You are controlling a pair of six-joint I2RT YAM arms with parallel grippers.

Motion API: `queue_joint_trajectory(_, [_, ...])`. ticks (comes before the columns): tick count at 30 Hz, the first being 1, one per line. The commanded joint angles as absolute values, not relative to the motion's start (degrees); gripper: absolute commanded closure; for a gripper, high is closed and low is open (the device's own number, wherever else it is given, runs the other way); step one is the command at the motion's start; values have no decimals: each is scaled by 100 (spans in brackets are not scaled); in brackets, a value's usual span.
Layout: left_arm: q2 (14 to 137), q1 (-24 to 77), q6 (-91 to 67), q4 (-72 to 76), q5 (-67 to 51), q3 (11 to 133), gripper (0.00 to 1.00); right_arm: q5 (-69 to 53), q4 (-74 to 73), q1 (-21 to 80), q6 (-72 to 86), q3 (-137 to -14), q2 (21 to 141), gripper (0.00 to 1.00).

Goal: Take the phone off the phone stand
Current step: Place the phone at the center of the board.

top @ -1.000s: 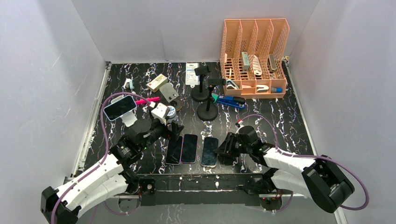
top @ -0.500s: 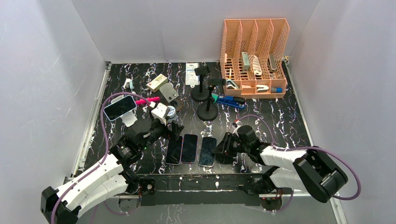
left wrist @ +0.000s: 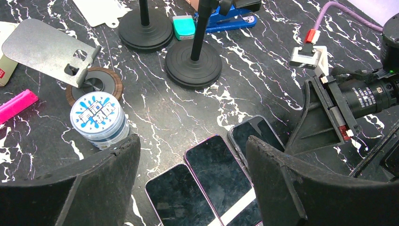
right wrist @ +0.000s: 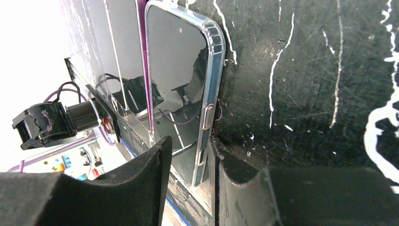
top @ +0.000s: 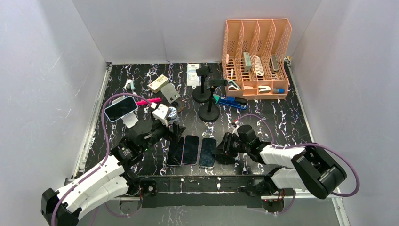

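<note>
Phone [top: 121, 108] is on its stand [top: 130, 121], left side of the bench [top: 282, 122], untouched. Left gripper [left wrist: 193, 153] is wide and empty over flat phones [top: 190, 149] by the front edge. Right gripper [right wrist: 212, 155] is narrow, astride the third flat phone [right wrist: 176, 80]'s right edge. Can't tell if it's clamped.

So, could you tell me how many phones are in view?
4. Three lie flat near the front: left phone, middle phone, right phone. The fourth phone sits on the left stand. Others may be hidden.
</note>
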State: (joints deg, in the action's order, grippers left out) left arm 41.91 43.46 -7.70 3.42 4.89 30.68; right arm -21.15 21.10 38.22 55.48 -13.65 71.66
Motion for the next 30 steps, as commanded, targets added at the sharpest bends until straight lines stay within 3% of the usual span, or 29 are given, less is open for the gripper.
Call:
queue_joint_trajectory(1, [4173, 4353, -765, 431, 440, 3199, 20, -1963, 1853, 3806, 5225, -1554, 7339, 58])
queue_joint_trajectory(21, [4218, 4351, -773, 422, 510, 3195, 20, -2342, 2145, 3806, 5090, -1734, 7774, 58])
queue_joint_trajectory(30, [4143, 4351, -818, 267, 841, 3264, 20, -1876, 821, 3807, 4572, -2287, 6738, 56])
